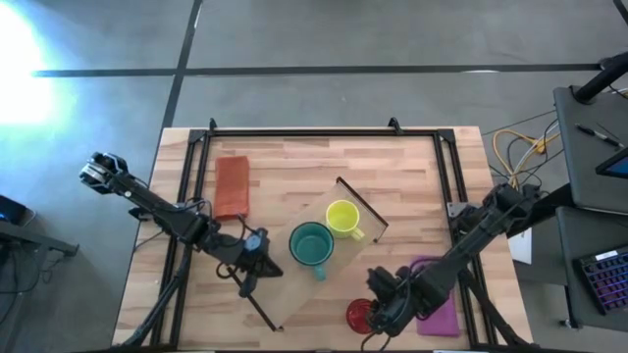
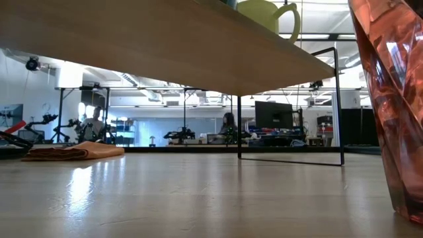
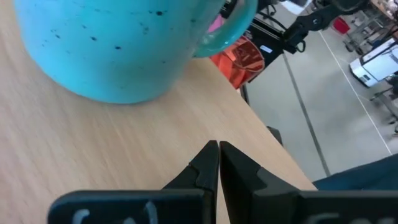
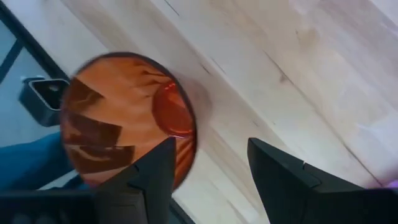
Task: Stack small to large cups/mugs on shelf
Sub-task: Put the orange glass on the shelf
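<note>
From above, your long light-wood shelf board with black end bars [image 1: 314, 250] lies diagonally on the table. The teal-green handled mug [image 1: 311, 243] and the smaller yellow handled mug [image 1: 342, 217] already stand on it. The red ribbed handleless cup [image 1: 360, 315] sits off the shelf, just beside its near end, so I judge fetching that cup is the step in hand.

The low view adds only this: the shelf is raised on its bars, with the yellow mug on top and the red cup on the tabletop.

Your left wrist view shows the left gripper [image 3: 218, 148] pinched closed on nothing, near the teal mug.

Your right wrist view shows the right gripper [image 4: 211, 149] partly open just beside the red cup, not around it. Next, centre it over the cup, then close.
</note>
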You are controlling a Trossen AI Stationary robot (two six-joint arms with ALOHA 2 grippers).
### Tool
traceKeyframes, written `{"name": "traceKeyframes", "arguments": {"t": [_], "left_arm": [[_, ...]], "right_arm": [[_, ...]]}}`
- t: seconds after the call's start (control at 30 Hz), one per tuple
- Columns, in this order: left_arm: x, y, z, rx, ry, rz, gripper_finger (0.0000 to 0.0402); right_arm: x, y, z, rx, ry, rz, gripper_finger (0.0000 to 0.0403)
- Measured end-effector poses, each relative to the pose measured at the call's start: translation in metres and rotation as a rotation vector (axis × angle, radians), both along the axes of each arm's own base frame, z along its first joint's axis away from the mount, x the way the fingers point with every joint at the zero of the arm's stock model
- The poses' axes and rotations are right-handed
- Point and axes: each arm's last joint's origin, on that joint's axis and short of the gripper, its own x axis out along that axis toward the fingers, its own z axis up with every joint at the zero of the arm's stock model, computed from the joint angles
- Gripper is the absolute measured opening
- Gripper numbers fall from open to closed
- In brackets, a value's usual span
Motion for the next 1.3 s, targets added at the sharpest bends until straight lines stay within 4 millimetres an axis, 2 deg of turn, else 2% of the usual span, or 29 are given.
{"name": "traceKeyframes", "arguments": {"t": [0.23, 0.4, 0.57, 0.73, 0.9, 1.07, 1.3], "left_arm": [[-0.001, -0.002, 0.0, -0.023, 0.009, 0.002, 0.0], [-0.001, -0.001, 0.0, -0.023, 0.01, 0.002, 0.0], [-0.001, -0.002, 0.0, -0.021, 0.011, 0.002, 0.0], [-0.002, -0.001, -0.001, -0.016, 0.02, 0.002, 0.0], [-0.002, -0.001, 0.004, -0.024, 0.006, 0.004, 0.0], [-0.004, 0.002, 0.016, -0.029, -0.044, 0.047, 0.0], [-0.015, 0.01, 0.022, -0.024, -0.085, 0.102, 0.0]], "right_arm": [[-0.006, -0.006, -0.029, -0.017, 0.03, -0.041, 0.019], [-0.003, -0.004, -0.04, 0.038, -0.02, -0.039, 0.0163], [-0.001, -0.004, -0.041, 0.039, -0.037, -0.018, 0.0105], [0.001, -0.007, -0.04, 0.016, -0.037, 0.058, 0.0021], [0.011, -0.004, -0.019, 0.095, -0.053, 0.191, 0.0012], [0.016, -0.007, 0.03, 0.072, -0.189, 0.284, 0.001], [0.028, -0.026, 0.092, -0.085, -0.313, 0.38, 0.001]]}}
